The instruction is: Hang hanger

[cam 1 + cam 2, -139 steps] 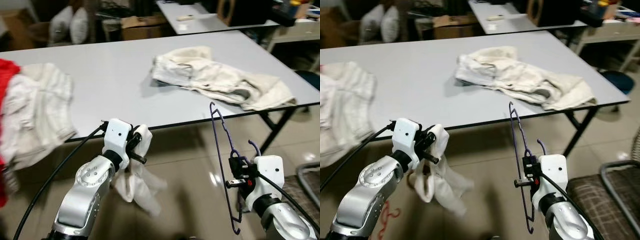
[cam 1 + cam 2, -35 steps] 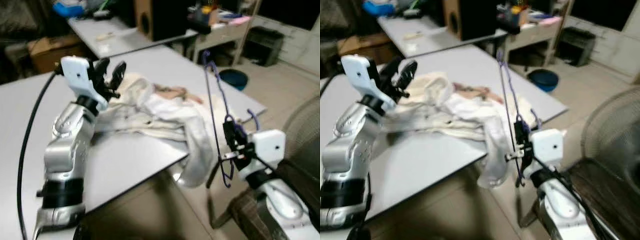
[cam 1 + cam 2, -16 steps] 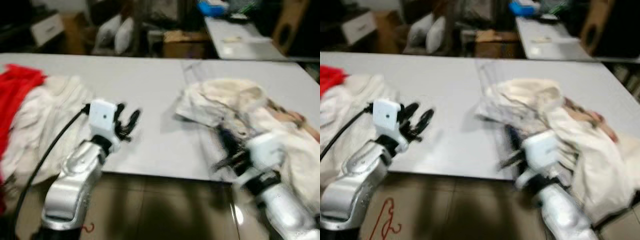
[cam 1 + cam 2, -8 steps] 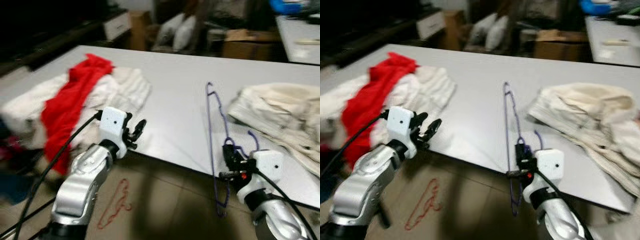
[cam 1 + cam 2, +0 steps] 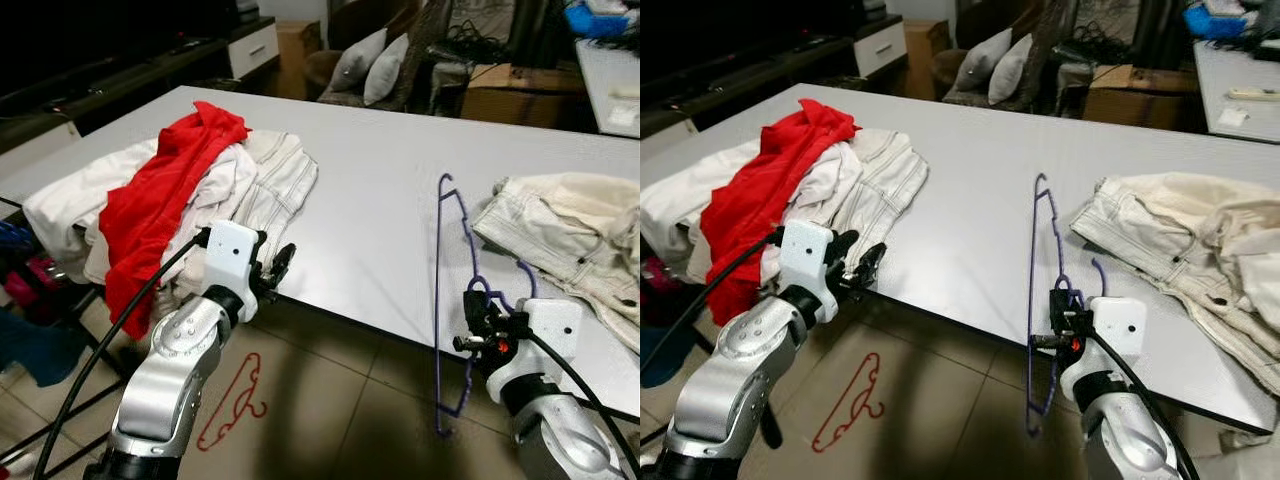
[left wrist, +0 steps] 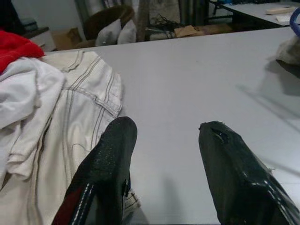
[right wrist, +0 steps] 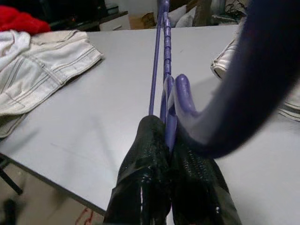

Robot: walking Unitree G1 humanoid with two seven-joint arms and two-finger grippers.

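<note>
Right wrist view: the right gripper [image 7: 169,140] is seen pinched tight on the purple hanger [image 5: 452,290], which is held upright at the table's [image 5: 370,190] near edge. The left gripper [image 6: 164,136] is spread wide and empty, just right of the clothes pile [image 5: 170,200]. A red hanger [image 5: 232,402] lies on the floor.

I can read no writing, label, brand, number or sign anywhere around me: none on the clothes, none on the worktop [image 5: 380,210], and none on the cardboard box [image 5: 520,92] at the far right, which is too small to make out.
</note>
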